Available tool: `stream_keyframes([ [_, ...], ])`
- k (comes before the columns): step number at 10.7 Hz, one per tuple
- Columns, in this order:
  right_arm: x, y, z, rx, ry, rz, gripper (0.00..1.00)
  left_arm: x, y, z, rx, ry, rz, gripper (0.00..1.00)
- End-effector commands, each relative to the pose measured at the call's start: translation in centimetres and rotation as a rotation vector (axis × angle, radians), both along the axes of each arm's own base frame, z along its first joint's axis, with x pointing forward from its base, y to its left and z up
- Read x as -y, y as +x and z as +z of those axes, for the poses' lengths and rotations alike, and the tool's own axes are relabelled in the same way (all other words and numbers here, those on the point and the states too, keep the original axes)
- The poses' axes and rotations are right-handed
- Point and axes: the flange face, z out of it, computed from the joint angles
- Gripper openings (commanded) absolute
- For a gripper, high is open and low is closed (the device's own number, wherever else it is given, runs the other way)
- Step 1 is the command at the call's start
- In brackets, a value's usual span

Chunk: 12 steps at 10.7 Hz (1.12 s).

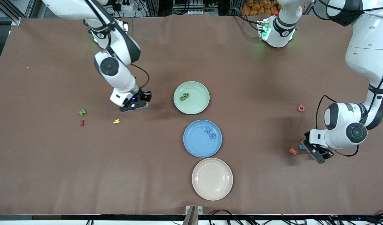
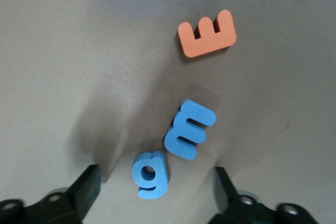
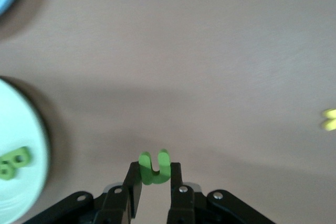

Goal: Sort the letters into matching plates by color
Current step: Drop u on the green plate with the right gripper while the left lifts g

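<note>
Three round rimmed plates: mint green [image 1: 196, 105], bright blue [image 1: 196, 147], beige-cream [image 1: 212, 178].

Flat foam letters: four green, four blue, two red, one yellow, one orange.

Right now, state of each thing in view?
Left gripper: open, low over two blue letters.
Right gripper: shut on green U, beside the green plate.
Green plate: holds green B and another green letter.
Blue plate: holds blue X and G.
Cream plate: nothing in it.
Green N: loose on the table.
</note>
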Motion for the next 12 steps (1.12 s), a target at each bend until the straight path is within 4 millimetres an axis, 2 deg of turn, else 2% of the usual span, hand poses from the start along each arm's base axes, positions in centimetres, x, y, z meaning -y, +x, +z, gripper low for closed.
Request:
stream_keyframes([
  [1,-7.3,-2.5,-0.1,-0.039,0.032,-0.098,0.00,0.2,0.3,0.0,0.015,-0.014,0.067,0.00],
  [6,-13.6,-7.4,-1.0,-0.073,0.026,-0.148,0.00,0.2,0.4,0.1,0.027,-0.016,0.066,0.00],
  [9,-17.2,-7.8,-1.9,-0.104,0.051,-0.219,0.00,1.1,0.7,1.0,0.043,-0.022,0.104,0.00],
  [12,-19.5,-7.7,-3.6,-0.083,0.030,-0.272,0.00,5.4,1.3,3.0,0.075,-0.054,0.148,0.00],
])
